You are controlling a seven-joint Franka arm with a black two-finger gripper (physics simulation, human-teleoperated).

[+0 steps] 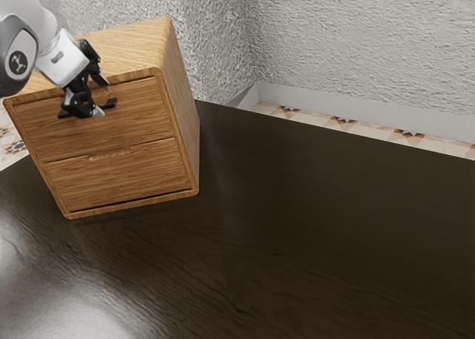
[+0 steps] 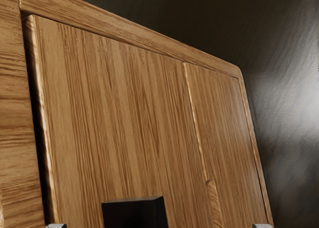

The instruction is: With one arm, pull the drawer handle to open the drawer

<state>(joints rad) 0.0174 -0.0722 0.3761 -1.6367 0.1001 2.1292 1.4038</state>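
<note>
Two drawers are seen in the wooden cabinet [image 1: 141, 46], which stands on the dark counter [image 1: 312, 242] at the exterior view's left. The claw [image 1: 80, 107] is placed at the black handle [image 1: 110, 102] of the upper drawer [image 1: 141, 120], with its fingers spread apart to either side of the handle. The drawer front is seen flush with the cabinet.

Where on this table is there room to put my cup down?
Nearly all the dark table is bare: the wide stretch from the cabinet to the exterior view's right, and the strip in front of it. The one crowded spot is where the cabinet stands, with the gripper at the upper drawer's handle.
</note>
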